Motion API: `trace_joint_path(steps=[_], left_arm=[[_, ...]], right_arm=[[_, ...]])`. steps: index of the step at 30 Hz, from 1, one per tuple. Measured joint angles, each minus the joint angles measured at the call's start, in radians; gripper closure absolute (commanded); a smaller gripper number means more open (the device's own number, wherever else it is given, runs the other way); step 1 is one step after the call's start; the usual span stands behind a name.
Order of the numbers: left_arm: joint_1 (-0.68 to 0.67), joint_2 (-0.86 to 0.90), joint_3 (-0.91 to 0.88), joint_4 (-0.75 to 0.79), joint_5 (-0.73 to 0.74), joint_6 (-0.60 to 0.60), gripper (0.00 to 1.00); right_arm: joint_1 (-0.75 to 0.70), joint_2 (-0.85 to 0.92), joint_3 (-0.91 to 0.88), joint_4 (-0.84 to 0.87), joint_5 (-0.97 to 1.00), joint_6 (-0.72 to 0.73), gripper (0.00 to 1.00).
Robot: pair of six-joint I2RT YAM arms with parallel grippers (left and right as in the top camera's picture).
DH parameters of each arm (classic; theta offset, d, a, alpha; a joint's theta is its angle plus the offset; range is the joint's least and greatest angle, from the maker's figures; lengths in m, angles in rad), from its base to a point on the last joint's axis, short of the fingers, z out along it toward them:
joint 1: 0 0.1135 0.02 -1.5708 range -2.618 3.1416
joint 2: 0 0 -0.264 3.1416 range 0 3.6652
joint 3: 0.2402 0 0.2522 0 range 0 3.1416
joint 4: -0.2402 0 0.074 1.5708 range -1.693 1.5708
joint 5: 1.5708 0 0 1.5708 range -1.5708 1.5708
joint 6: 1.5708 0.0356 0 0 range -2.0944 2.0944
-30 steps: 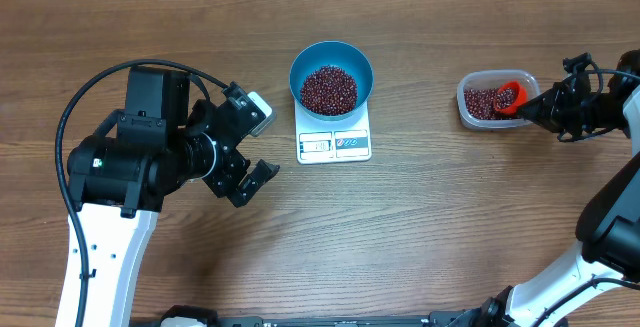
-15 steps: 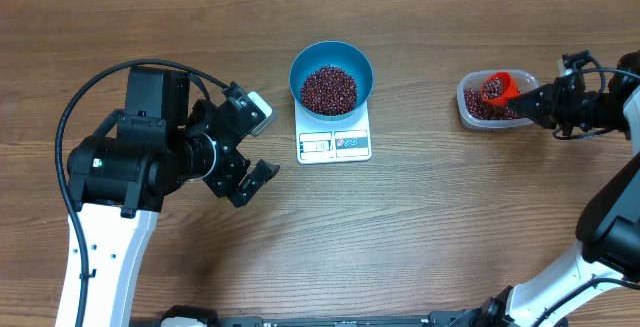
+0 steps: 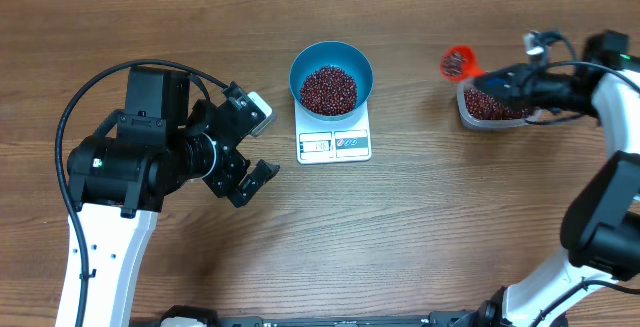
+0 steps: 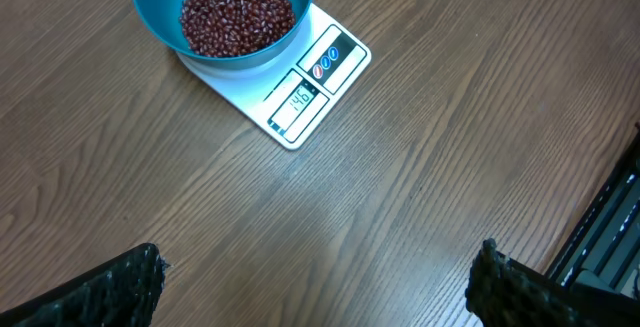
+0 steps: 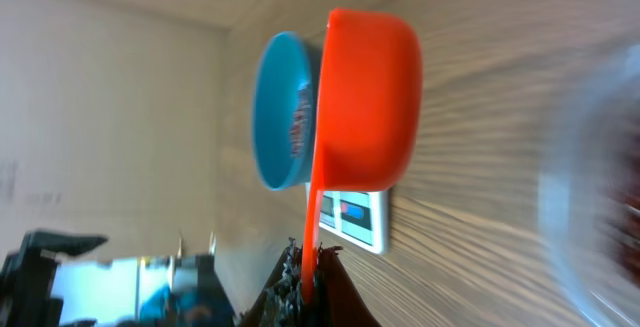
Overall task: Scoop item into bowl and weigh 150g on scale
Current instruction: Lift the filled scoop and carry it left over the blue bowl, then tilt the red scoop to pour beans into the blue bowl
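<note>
The blue bowl (image 3: 300, 63) stands on the white scale (image 3: 334, 144) at mid-table, and dark red-brown beans (image 3: 329, 88) fill its bottom. My right gripper (image 3: 503, 79) is shut on the handle of an orange scoop (image 3: 459, 63), which holds some beans and hangs just left of the clear tub. In the right wrist view the scoop (image 5: 365, 102) partly covers the bowl (image 5: 278, 117). My left gripper (image 3: 264, 143) is open over bare wood, left of the scale. In its own view the bowl (image 4: 160, 22) and scale (image 4: 312, 89) lie ahead.
A clear plastic tub (image 3: 464, 112) with more beans (image 3: 492, 108) sits at the right, under my right arm. The left arm's black body and cable fill the table's left side.
My right gripper has lifted the orange scoop out of the tub and carried it left and toward the table's far side. The left arm has not moved.
</note>
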Motion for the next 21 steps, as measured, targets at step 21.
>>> trace_joint_path(steps=[21], left_arm=[[0.0, 0.0, 0.0, 0.0, 0.0, 0.0, 0.0]], right_arm=[[0.529, 0.0, 0.0, 0.419, 0.188, 0.174, 0.96]])
